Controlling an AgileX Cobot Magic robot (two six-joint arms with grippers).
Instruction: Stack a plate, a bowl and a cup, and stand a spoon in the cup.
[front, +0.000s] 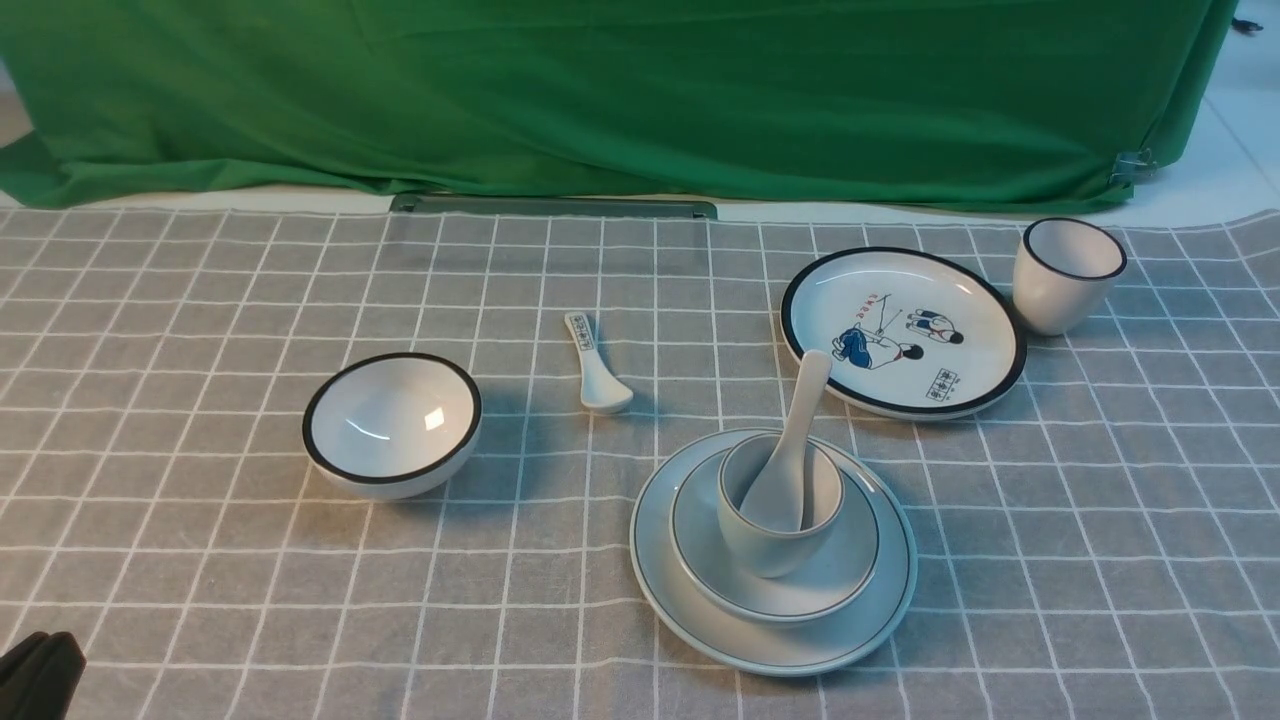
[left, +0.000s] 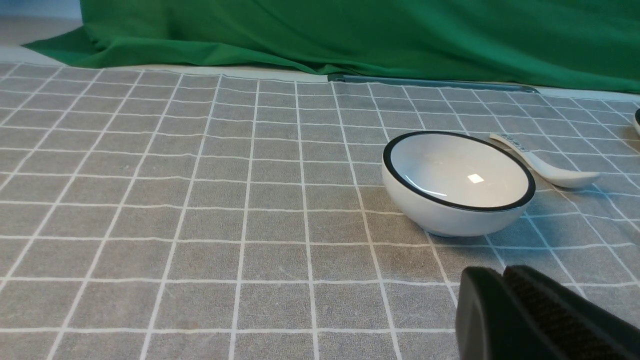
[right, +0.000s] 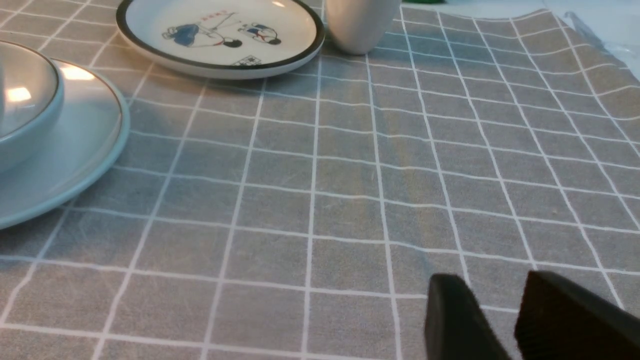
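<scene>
Grey checked cloth (front: 200, 560), pale thin-rimmed plate (front: 700, 620), left tool (left: 505, 287) pressed together, right tool (right: 495, 295) spread.

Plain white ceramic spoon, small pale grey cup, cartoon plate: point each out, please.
Plain white ceramic spoon (front: 806, 400), front view, on its handle.
Small pale grey cup (front: 768, 550), front view, on its outer wall.
Black-rimmed cartoon plate (front: 975, 298), front view, on its bare inner surface.

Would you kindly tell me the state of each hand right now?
Left hand: closed, holding nothing.
Right hand: open, holding nothing, low over the tablecloth.
</scene>
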